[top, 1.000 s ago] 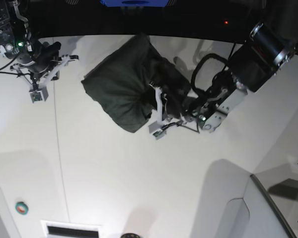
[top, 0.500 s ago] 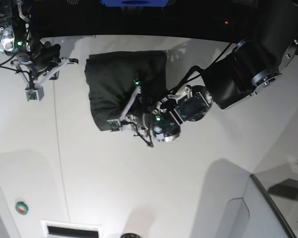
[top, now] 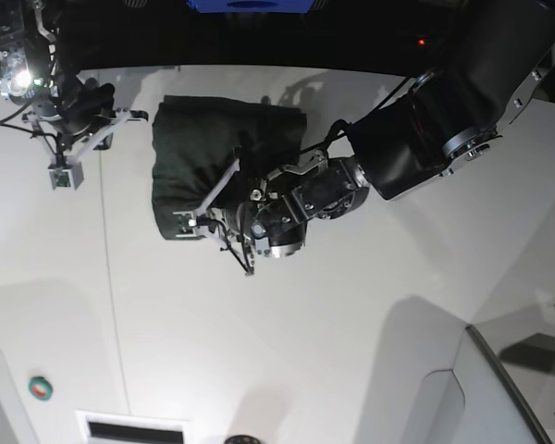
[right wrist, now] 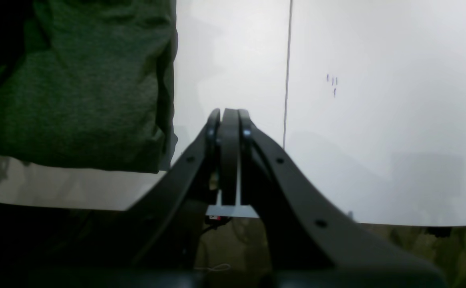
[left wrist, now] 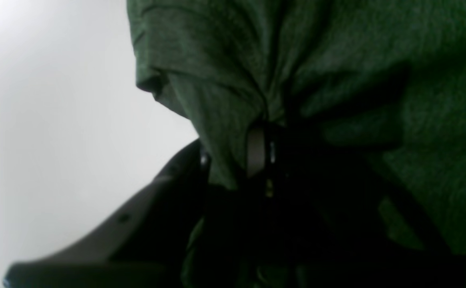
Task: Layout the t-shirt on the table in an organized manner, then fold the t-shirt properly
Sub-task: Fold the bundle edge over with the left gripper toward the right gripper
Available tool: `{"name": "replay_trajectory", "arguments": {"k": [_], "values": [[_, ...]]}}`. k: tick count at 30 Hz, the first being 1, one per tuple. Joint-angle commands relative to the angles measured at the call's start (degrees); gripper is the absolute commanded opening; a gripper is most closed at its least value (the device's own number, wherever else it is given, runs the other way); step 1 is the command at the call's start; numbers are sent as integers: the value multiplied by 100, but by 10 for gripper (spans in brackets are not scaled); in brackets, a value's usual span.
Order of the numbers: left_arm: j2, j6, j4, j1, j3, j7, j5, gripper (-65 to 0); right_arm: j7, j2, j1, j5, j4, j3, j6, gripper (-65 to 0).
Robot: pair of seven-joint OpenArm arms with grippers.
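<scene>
Near the counter's (top: 351, 314) far edge, the left tool (top: 250, 190), clamped on the t-shirt (top: 199, 157), has dragged it leftward into a squarer bundle; the right tool (right wrist: 229, 120) stays shut, empty.

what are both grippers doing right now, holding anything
Left gripper: closed on a bunch of the green t-shirt.
Right gripper: shut, holding nothing, off to the side above the table.

There is one dark green t-shirt (top: 203, 153) bunched on one white table (top: 333, 324), two robot arms each ending in a gripper, the left gripper (top: 224, 199) and the right gripper (top: 91, 139), and one small round green thing (top: 41, 388) near the table's edge.
</scene>
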Motion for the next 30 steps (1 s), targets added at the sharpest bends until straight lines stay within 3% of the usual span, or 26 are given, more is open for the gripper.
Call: {"name": "replay_trajectory", "arguments": {"k": [1,23,30], "values": [[76,11,42,-98,-13,9,0,-650,89,40,27,-21,117,32,10,-650],[76,11,42,-89,-13,44,0,-650,89,40,27,-21,117,32,10,-650],[155,11,130,-151,-74,695,-17,-650,89,40,27,-21,117,32,10,-650]]}}
